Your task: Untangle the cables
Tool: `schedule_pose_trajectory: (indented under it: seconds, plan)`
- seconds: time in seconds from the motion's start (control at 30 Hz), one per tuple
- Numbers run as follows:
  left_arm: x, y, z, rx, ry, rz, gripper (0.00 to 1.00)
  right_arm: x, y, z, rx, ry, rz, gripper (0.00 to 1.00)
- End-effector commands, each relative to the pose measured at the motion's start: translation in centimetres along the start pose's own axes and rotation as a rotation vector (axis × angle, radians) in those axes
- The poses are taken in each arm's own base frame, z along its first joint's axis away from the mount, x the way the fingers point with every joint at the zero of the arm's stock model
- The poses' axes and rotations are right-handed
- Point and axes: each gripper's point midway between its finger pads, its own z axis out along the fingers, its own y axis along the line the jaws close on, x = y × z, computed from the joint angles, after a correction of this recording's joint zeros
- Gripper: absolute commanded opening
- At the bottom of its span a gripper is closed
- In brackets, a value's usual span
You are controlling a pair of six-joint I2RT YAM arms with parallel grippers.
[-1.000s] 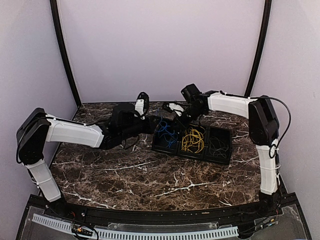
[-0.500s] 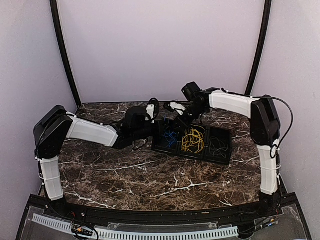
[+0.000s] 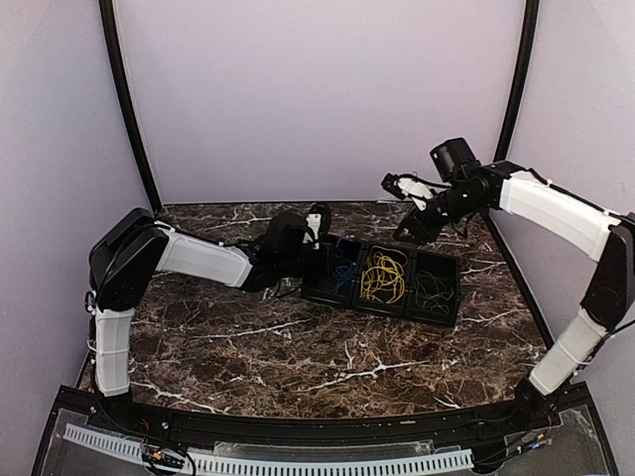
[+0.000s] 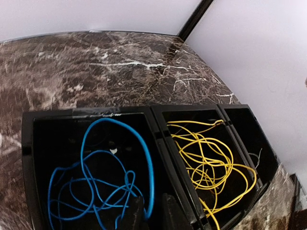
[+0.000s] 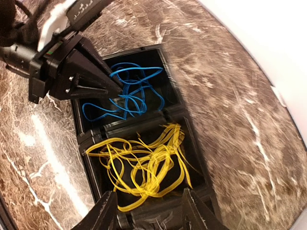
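Your left gripper point(image 4: 149, 201) hovers over the tray's point(image 3: 451, 263) left compartment, tips nearly together at the blue cable point(image 5: 128, 101); whether it pinches, you cannot tell. The yellow cable point(image 5: 148, 167) fills the middle, the dark grey cable point(image 3: 434, 288) the right. Your right gripper point(image 5: 148, 196) hangs above, fingers apart, empty. Separation looks nearly done.

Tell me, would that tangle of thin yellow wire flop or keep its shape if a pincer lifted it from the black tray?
The tangle of thin yellow wire would probably flop: it lies in loose, slack loops. It looks light, being so thin. Overlapping loops would likely drag each other along.
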Motion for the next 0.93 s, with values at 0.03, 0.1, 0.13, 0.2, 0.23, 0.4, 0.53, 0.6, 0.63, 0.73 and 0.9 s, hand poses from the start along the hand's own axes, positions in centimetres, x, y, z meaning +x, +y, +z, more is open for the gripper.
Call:
schedule_pose_trajectory:
  seconds: [0.03, 0.1, 0.13, 0.2, 0.23, 0.4, 0.53, 0.6, 0.63, 0.73, 0.9]
  plan:
    - [-2.4, -1.1, -1.8, -0.006, -0.003, 0.022, 0.25, -0.7, -4.7, -8.1, 0.237, -0.213, 0.025, 0.56]
    - [-3.1, -1.3, -2.9, -0.017, -0.007, 0.033, 0.32, -0.1, -6.2, -11.0, 0.318, -0.289, 0.054, 0.64]
    - [-3.1, -1.2, -3.2, -0.025, -0.004, 0.034, 0.36, 0.3, -6.7, -12.1, 0.35, -0.317, 0.072, 0.72]
    - [-3.5, -1.3, -4.3, -0.038, 0.0, 0.04, 0.41, 1.5, -7.8, -13.6, 0.42, -0.366, 0.125, 0.95]
    - [-3.8, -1.4, -4.9, -0.044, 0.007, 0.041, 0.43, 2.3, -8.3, -13.9, 0.453, -0.38, 0.159, 0.98]
    - [-3.9, -1.5, -7.4, -0.071, 0.037, 0.075, 0.56, 4.7, -9.8, -14.8, 0.517, -0.468, 0.313, 0.98]
    - [-5.1, -1.2, -10.6, -0.126, 0.017, 0.132, 0.67, 5.5, -10.5, -15.7, 0.557, -0.528, 0.433, 0.99]
    - [-6.9, -1.2, -13.2, -0.172, -0.025, 0.175, 0.7, 5.2, -10.7, -16.8, 0.575, -0.559, 0.459, 0.99]
    - [-6.9, -0.7, -13.9, -0.2, -0.015, 0.192, 0.72, 4.9, -11.0, -17.8, 0.6, -0.573, 0.472, 0.99]
    - [-9.5, -0.1, -17.6, -0.285, -0.054, 0.252, 0.74, 4.0, -11.8, -20.5, 0.683, -0.593, 0.483, 0.99]
    - [-13.6, 1.9, -22.8, -0.403, -0.153, 0.262, 0.79, 2.7, -11.9, -23.1, 0.725, -0.604, 0.453, 0.99]
